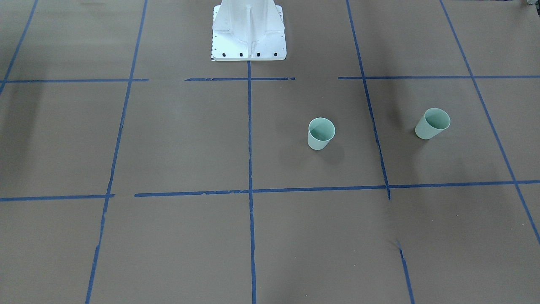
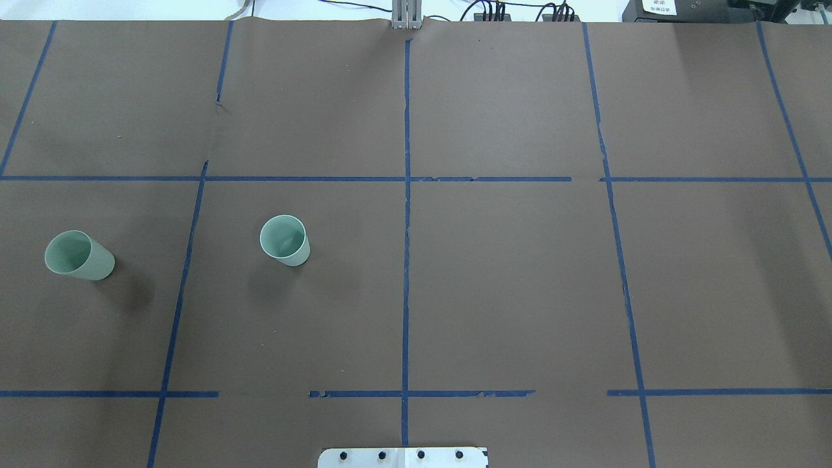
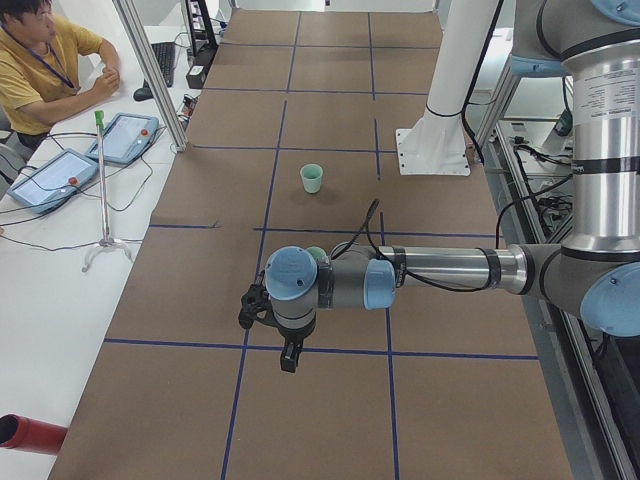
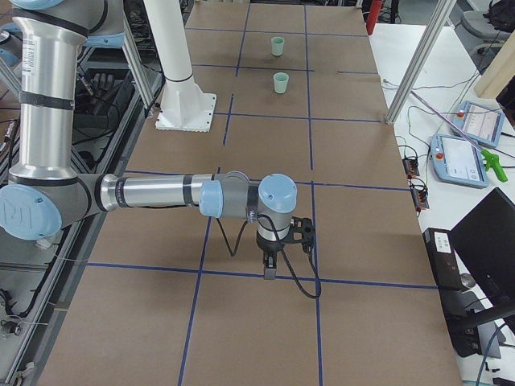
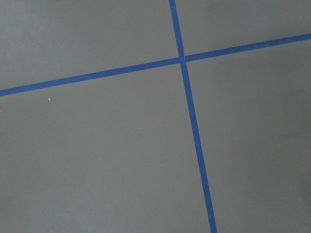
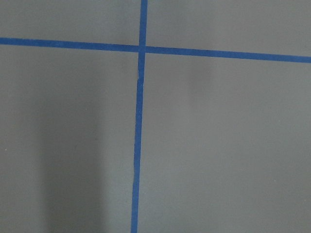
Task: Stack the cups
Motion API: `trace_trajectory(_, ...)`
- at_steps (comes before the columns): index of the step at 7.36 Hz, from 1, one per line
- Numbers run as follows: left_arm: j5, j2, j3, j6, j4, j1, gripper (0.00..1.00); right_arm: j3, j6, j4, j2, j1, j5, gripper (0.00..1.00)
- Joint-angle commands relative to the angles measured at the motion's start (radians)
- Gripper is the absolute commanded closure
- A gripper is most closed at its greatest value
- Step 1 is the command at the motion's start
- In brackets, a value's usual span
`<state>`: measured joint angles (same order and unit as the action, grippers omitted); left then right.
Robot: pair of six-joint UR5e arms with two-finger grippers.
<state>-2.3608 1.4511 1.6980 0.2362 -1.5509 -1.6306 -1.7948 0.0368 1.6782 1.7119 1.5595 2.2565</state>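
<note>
Overhead exterior view: two pale mint-green cups stand upright, mouths up, on a brown table (image 2: pixel 520 292) marked into squares by blue tape (image 2: pixel 406 260). Both cups are on the robot's left half. The inner cup (image 2: pixel 285 240) stands in the square just left of the centre line. The outer cup (image 2: pixel 78 255) stands in the next square out, toward the table's left end. The two are well apart, with a tape line between them, and they are not yet stacked.

The grippers appear only in the side views. The left gripper (image 3: pixel 288 358) points straight down above the table, close to a tape line and nearer the table's left end than the inner cup. The right gripper (image 4: pixel 269 273) also points down, over the table's right end, well apart from both cups. From these angles I cannot tell whether either gripper's fingers are apart or together. Neither touches a cup.

Both wrist cameras see only brown table crossed by blue tape.
</note>
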Motion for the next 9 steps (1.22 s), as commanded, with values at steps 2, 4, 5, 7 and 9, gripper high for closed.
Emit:
trace_trajectory(2, -0.003, 0.002, -0.006, 0.002, -0.002, 0.002, 0.00, 0.000, 0.000, 0.000, 0.002, -0.001, 0.000, 0.00)
trace_trajectory(4, -0.009, 0.017, 0.023, 0.011, -0.026, 0.015, 0.00, 0.000, 0.000, 0.000, 0.000, 0.001, 0.000, 0.00)
trace_trajectory(5, -0.011, 0.014, 0.035, -0.011, -0.096, 0.056, 0.00, 0.000, 0.000, 0.000, 0.002, 0.001, 0.000, 0.00)
trace_trajectory(7, -0.005, 0.017, 0.078, -0.375, -0.208, 0.185, 0.00, 0.000, 0.000, 0.000, 0.000, -0.001, 0.000, 0.00)
trace_trajectory(9, 0.006, 0.008, 0.075, -0.756, -0.462, 0.358, 0.00, 0.000, 0.000, 0.000, 0.000, 0.001, 0.000, 0.00)
